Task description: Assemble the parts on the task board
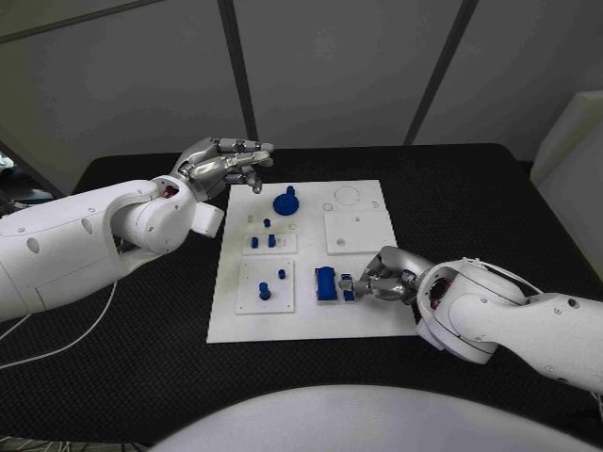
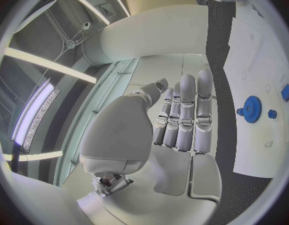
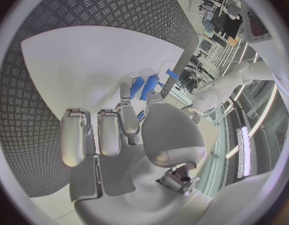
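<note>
Broadly, the black table [image 1: 138,377] carries a fine woven-looking texture, which the right wrist view shows as a raised tread pattern, and the white task board [image 1: 308,315] lies flat at its centre as a smooth matte rectangle.

The left arm [image 1: 71,245], glossy white and rounded, comes in from nine o'clock and covers the table beside the board's left edge. The right arm [image 1: 546,325] enters from four o'clock and lies over the table next to the board's right edge.

On the board sit three raised white square plates: one at two o'clock [image 1: 354,232], plain and bare, one near the centre-left [image 1: 270,242] and one at eight o'clock [image 1: 267,286].

The left hand [image 1: 224,162], silver and segmented, hovers at the board's eleven o'clock corner, its fingers slightly bent with nothing visible in them; the left wrist view shows them lying side by side, stretched out from the palm.

The right hand [image 1: 383,275] hovers over the board at four o'clock, its fingers closed around a small blue part [image 1: 347,282], just beside a blocky blue piece [image 1: 326,283] standing at five o'clock.

A blue toothed gear [image 1: 286,201] with a knob sits at twelve o'clock, near the left hand's fingertips but apart from them. Small blue pegs [image 1: 264,291] stand upright in the two left plates.
</note>
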